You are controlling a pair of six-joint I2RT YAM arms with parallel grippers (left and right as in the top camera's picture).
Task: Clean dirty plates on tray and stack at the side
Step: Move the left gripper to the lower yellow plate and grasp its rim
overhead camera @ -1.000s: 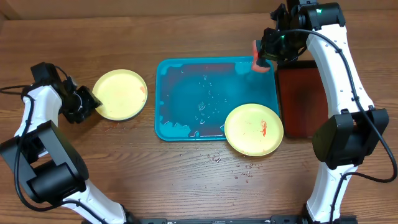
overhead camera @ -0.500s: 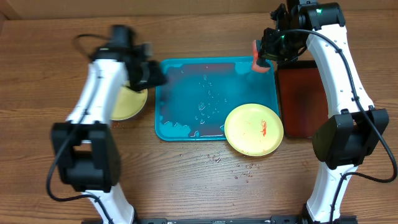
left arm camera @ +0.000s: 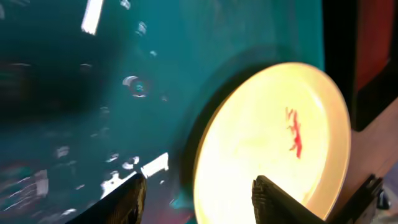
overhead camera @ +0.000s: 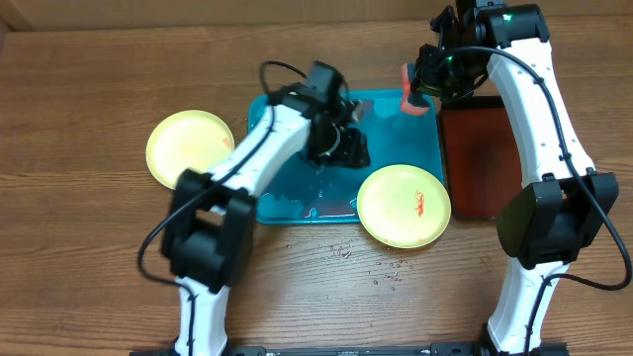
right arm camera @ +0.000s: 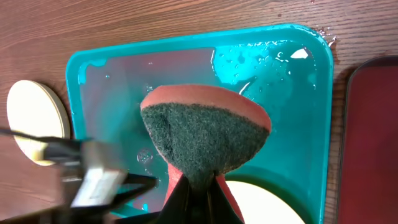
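Observation:
The teal tray (overhead camera: pixel 287 133) lies mid-table, wet with droplets. A pale yellow-green plate (overhead camera: pixel 404 206) with a red smear rests on its front right corner, overhanging the rim. A second yellow-green plate (overhead camera: pixel 188 148) lies on the table left of the tray. No white plate is in view. My left gripper (overhead camera: pixel 354 153) is open and empty above the tray, just left of the smeared plate (left arm camera: pixel 280 137); its jaws (left arm camera: pixel 199 190) straddle the plate's near edge. My right gripper (overhead camera: pixel 417 97) is shut on a red-and-green sponge (right arm camera: pixel 205 127), held above the tray's (right arm camera: pixel 280 93) far right corner.
A dark red tray (overhead camera: pixel 480 158) with a black rim lies right of the teal tray; it also shows in the right wrist view (right arm camera: pixel 373 137). Water drops spot the wood in front of the tray (overhead camera: pixel 381 272). My left arm spans the tray's left half.
My left arm swung from the plate on the table at the left across to the middle of the tray, beside the smeared plate. The right arm and sponge have not moved.

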